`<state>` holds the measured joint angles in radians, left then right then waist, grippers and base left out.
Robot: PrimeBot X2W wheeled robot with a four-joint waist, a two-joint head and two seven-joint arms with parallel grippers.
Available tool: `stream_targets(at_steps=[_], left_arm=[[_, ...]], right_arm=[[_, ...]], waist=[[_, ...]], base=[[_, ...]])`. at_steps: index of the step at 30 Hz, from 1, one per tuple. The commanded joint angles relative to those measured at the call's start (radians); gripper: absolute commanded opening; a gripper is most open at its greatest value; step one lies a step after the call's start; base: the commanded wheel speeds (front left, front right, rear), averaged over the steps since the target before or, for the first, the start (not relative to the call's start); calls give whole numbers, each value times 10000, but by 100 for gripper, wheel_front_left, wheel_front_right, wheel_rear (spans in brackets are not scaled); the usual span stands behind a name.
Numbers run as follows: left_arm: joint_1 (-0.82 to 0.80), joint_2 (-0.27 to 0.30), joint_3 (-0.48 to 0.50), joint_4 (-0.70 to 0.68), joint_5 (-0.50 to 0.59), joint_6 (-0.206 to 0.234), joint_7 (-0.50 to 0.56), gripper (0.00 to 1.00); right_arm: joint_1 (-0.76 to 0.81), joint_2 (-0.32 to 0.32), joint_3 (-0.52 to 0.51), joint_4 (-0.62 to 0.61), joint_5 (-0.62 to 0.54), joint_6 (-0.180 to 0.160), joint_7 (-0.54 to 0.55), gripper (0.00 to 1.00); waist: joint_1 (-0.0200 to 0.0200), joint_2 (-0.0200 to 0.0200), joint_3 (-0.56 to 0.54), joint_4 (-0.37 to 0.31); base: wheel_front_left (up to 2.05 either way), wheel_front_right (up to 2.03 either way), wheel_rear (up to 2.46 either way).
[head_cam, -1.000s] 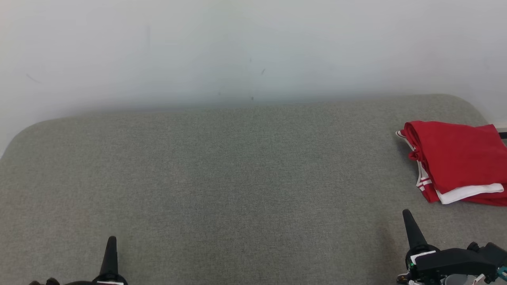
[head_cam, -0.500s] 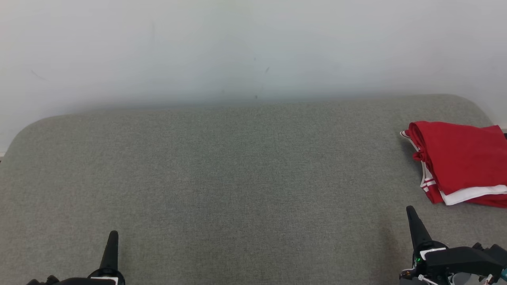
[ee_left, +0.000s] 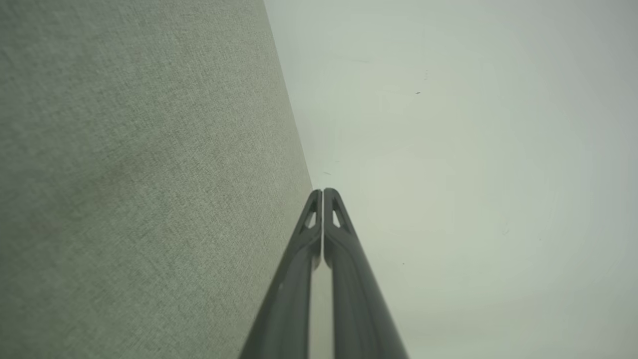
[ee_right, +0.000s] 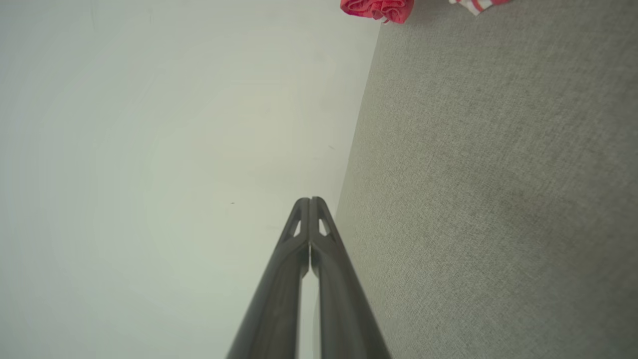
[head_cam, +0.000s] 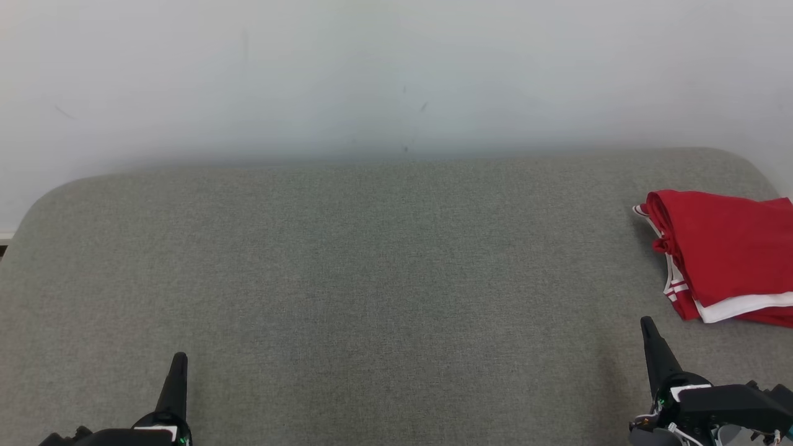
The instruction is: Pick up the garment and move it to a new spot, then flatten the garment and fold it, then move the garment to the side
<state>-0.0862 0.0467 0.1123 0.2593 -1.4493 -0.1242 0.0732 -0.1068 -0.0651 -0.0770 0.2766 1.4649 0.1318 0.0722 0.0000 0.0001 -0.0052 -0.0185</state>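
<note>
Jaws on both arms are sitting fully closed with nothing between them: the left gripper (head_cam: 179, 362), its two long dark fingers pressed tip to tip, is pointing away from the robot at the near left of the scene, and the right gripper (head_cam: 648, 323) is doing the same at the near right. Both are lying over a broad grey woven-fabric padded surface (head_cam: 372, 279) with rounded far corners, which is running back to a plain pale wall (head_cam: 372, 74); neither gripper is touching the fabric. The folded red cloth garment (head_cam: 722, 248), edged with white trim and white stripes, is lying at the far right of that surface and running off the right edge of the head view. It is sitting farther off than the right gripper's tips and a little to their right, with a band of bare grey fabric between them, and well apart from the left gripper across the surface. In the right wrist view, a bunched red edge and a striped white-and-red corner are showing far beyond the closed fingertips.
</note>
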Motion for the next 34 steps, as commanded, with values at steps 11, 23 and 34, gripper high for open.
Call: stream_targets(at_steps=[11,23,34], left_arm=[[-225,52,26,-119,-953,-87,262,0],[-284,56,27,-163,-1695,-79,452,0],[-277,55,30,-156,-1657,-79,431,0]], right_arm=[[-38,101,-243,-227,888,-19,268,0],[-20,175,-417,-358,1536,-21,457,0],[-18,165,-403,-344,1485,-21,453,0]], waist=[[0,-1,43,96],[0,-1,83,185],[0,-1,83,185]], base=[[0,0,0],[0,0,0],[0,0,0]])
